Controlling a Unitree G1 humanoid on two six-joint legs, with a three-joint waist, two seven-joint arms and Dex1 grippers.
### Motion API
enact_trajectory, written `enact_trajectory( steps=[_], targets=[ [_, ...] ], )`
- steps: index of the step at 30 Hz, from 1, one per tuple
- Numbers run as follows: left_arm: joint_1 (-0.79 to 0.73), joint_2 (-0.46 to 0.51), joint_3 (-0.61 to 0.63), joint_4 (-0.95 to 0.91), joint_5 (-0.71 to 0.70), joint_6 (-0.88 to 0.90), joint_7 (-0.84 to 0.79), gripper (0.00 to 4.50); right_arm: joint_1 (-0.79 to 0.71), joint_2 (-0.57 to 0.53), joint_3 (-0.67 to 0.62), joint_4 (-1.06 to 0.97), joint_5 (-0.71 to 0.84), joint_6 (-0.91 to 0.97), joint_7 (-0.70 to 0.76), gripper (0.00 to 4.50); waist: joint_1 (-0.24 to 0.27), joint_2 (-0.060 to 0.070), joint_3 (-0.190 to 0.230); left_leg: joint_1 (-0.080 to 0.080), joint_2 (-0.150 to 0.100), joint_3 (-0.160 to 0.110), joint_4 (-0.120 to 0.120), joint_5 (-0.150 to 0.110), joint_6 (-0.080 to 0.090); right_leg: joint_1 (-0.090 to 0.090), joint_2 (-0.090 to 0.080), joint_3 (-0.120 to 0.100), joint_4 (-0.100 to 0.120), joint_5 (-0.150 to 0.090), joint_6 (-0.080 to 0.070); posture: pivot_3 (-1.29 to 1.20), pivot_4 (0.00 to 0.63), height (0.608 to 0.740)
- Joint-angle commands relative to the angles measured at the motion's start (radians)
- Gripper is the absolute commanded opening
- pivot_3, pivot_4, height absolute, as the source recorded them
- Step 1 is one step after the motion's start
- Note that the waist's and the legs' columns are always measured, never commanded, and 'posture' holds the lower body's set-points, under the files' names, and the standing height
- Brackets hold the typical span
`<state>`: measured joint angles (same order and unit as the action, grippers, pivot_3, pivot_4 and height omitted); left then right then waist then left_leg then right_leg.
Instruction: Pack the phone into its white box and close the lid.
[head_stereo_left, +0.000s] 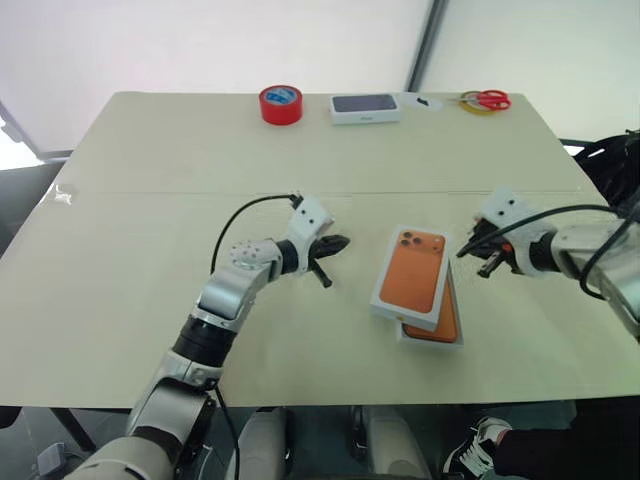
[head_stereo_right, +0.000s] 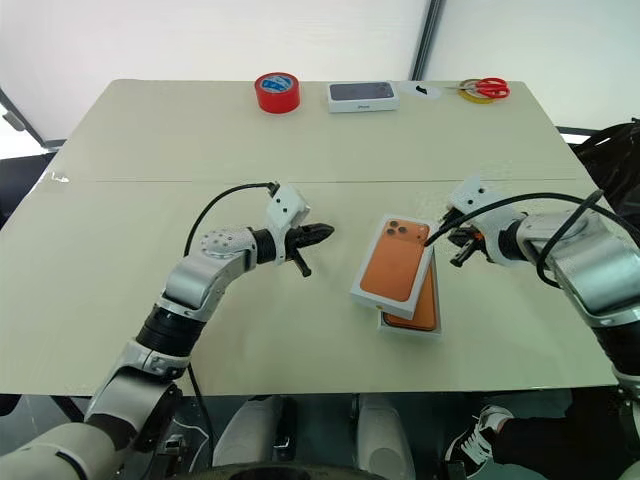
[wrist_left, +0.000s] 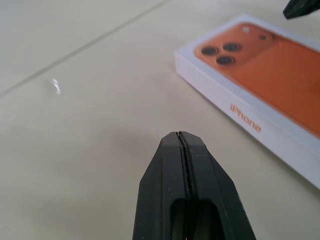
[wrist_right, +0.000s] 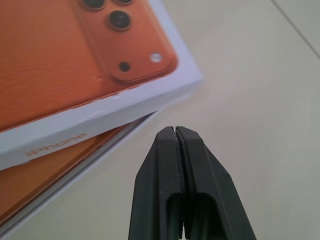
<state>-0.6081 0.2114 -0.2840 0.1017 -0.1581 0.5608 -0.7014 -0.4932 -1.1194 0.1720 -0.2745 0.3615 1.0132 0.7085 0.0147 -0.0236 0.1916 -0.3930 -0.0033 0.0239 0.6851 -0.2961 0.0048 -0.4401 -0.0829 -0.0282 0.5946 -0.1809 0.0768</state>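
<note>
Askew over the flat orange phone (head_stereo_left: 440, 325) in its shallow white cardboard box (head_stereo_left: 432, 343) near the table's (head_stereo_left: 150, 180) front edge, the light, stiff, orange-printed white lid (head_stereo_left: 412, 275) probably wants nudging by its long edges, both the left gripper (head_stereo_left: 331, 250) and the right gripper (head_stereo_left: 474, 247) having jaws pressed together, empty.

lid (head_stereo_left: 412, 275) sits askew over phone (head_stereo_left: 440, 325) in white box (head_stereo_left: 432, 343).

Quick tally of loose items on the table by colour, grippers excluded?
Orange: 2, the lid (printed face) and the phone in the white box under it
Red: 2, tape roll, scissors
White with dark top: 1, box
Yellow: 1, tape ring under the scissors
White with black mark: 1, small item beside the box
Total: 7
</note>
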Motion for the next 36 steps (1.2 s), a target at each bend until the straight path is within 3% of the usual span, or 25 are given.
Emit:
enact_trajectory(
  steps=[1, 8, 23, 36],
  targets=[
    [-0.045, -0.037, -0.06, 0.012, 0.016, -0.002, -0.027, 0.0, 0.007, 0.005, -0.009, -0.045, -0.025, -0.013, 0.014, 0.04, 0.0, 0.0, 0.0, 0.0, 0.0, 0.0, 0.0, 0.0, 0.0, 0.0, 0.0, 0.0, 0.0, 0.0, 0.0, 0.0, 0.15, 0.732],
    [-0.093, -0.114, -0.1, 0.072, 0.005, 0.01, -0.061, 0.0, 0.028, 0.019, -0.028, -0.1, -0.008, 0.01, 0.041, 0.04, -0.002, 0.0, 0.0, 0.0, 0.0, 0.0, 0.0, 0.0, 0.0, 0.0, 0.0, 0.0, 0.0, 0.0, 0.0, 0.0, 0.15, 0.732],
    [-0.056, -0.101, -0.15, -0.075, -0.013, 0.056, -0.178, 0.0, 0.184, -0.018, -0.103, -0.23, 0.018, 0.004, 0.129, 0.04, -0.001, 0.0, 0.0, 0.0, 0.0, 0.0, 0.0, 0.0, 0.0, 0.0, 0.0, 0.0, 0.001, 0.0, -0.001, 0.0, 0.15, 0.732],
    [-0.059, -0.111, -0.174, -0.061, 0.003, 0.054, -0.18, 0.0, 0.199, -0.017, -0.127, -0.189, -0.007, -0.003, 0.129, 0.04, -0.001, 0.0, 0.0, 0.0, 0.0, 0.0, 0.0, 0.0, 0.0, 0.0, 0.0, 0.0, 0.001, 0.0, -0.001, 0.0, 0.15, 0.732]
  ],
)
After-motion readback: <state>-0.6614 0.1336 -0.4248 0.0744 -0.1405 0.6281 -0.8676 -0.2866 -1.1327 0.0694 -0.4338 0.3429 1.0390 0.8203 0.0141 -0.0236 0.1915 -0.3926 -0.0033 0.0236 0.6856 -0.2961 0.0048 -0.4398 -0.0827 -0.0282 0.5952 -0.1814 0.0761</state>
